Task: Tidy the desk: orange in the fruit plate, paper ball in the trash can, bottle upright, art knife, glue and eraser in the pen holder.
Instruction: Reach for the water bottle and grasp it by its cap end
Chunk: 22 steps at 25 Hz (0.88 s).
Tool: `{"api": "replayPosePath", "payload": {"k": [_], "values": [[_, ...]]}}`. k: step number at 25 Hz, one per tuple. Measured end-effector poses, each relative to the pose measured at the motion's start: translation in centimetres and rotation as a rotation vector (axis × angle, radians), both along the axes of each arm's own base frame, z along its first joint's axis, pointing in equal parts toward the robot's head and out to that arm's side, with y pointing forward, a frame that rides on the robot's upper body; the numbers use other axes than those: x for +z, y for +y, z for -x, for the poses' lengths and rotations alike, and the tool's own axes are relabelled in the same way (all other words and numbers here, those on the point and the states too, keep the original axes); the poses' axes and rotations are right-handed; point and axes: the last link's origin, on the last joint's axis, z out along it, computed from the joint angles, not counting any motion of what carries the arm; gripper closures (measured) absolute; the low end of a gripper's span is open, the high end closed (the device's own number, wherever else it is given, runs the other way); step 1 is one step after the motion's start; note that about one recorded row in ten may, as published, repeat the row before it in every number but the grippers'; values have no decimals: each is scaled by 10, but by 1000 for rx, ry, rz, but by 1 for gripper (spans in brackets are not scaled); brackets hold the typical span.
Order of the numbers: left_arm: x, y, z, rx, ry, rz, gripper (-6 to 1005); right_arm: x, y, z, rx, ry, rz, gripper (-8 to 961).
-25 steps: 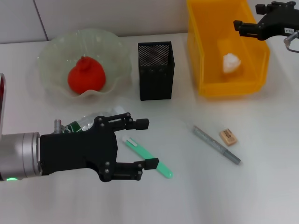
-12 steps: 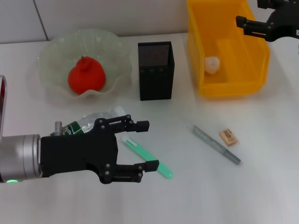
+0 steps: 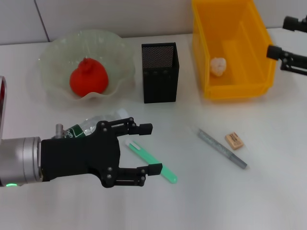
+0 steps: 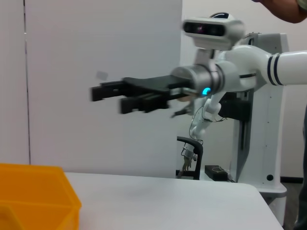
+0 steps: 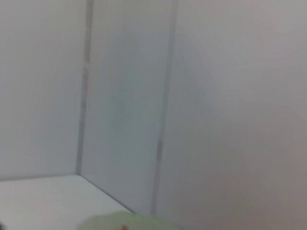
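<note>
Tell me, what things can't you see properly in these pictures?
- Clear plastic bottle with a green label: head view, mostly hidden behind the black left gripper.
- Right gripper: head view, cut off by the right edge.
- Pale-green wavy fruit plate: right wrist view, only a blurred sliver at the edge.
- Black mesh pen holder: head view, its inside is too dark to see.
</note>
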Motion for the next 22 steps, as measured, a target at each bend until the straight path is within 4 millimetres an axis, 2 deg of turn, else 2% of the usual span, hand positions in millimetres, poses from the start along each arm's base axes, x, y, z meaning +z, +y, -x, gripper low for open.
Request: {"api": "replayPosePath", "payload": {"k": [2, 5, 7, 17, 22], "values": [[1, 1, 1, 14, -1, -3, 188, -2, -16, -5, 40, 15, 44, 213], [2, 4, 1, 32, 5, -7, 188, -8, -27, -8, 72, 7, 69, 213], [2, 12, 3, 90, 24, -24, 188, -16, -40, -11, 117, -2, 94, 213], [5, 24, 2, 109, 57, -80, 188, -35, -67, -28, 109, 30, 189, 213], [10, 33, -3, 110, 87, -120, 189, -40, -72, -37, 90, 59, 199, 213]]}}
